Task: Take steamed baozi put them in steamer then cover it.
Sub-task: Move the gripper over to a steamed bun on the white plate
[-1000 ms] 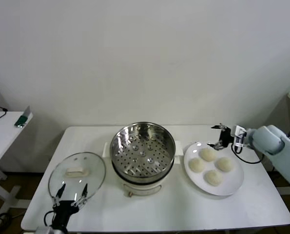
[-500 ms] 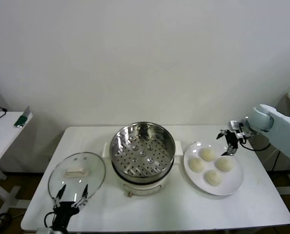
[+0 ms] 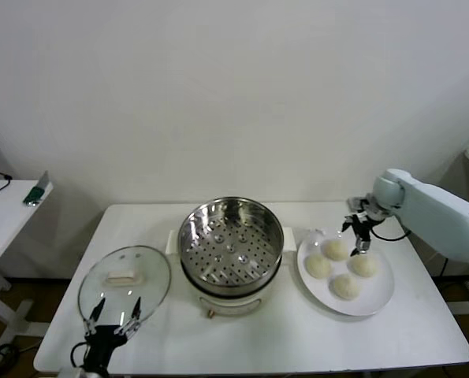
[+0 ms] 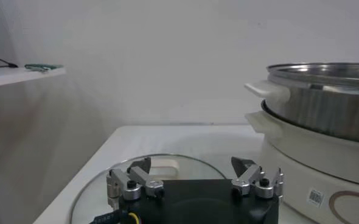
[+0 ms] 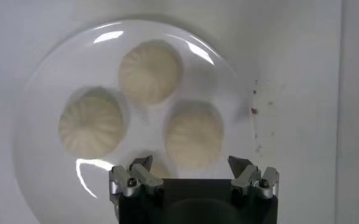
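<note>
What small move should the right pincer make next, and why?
Probably lower the right pincer onto a baozi and close. It is open above the white plate, where all four buns lie, while the steamer is empty. The left pincer waits open near the cover.

Fourth baozi [image 5: 159, 168] mostly behind right tool [image 5: 191, 173]

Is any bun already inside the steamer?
No, the steamer holds nothing, and all four buns lie on the plate.

A bare test room: plain white wall [image 3: 234, 94], white tables [image 3: 423, 331].
</note>
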